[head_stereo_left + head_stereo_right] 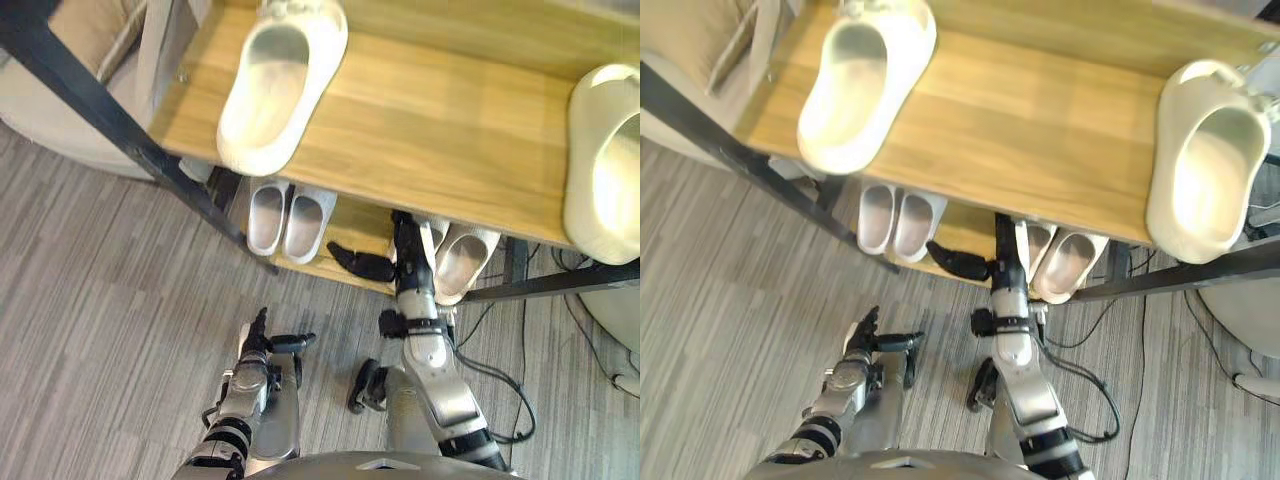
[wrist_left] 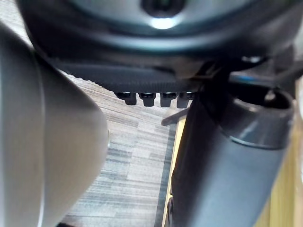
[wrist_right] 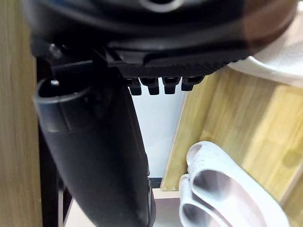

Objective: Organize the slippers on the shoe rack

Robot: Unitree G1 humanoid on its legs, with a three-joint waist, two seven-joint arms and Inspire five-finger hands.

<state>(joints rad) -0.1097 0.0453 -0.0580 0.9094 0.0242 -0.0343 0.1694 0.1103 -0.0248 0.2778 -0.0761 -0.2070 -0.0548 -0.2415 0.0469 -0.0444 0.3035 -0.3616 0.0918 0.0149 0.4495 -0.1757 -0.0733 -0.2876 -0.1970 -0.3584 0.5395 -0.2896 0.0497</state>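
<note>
Right hand [image 1: 412,268] at the lower shelf of the shoe rack [image 1: 430,130]

Two chunky cream slippers lie well apart on the wooden top shelf, openings up: the left slipper [image 1: 280,85] and the right slipper [image 1: 605,165]. Below, a pale grey pair [image 1: 285,220] sits side by side. A second pair [image 1: 465,260] lies just beside the right hand, whose fingers are straight, thumb spread, holding nothing. The left hand [image 1: 258,345] hangs open above the floor.

No readable text, label, brand, number or sign anywhere on the slippers [image 1: 280,90], the shoe rack [image 1: 450,130] or the floor [image 1: 100,300].
</note>
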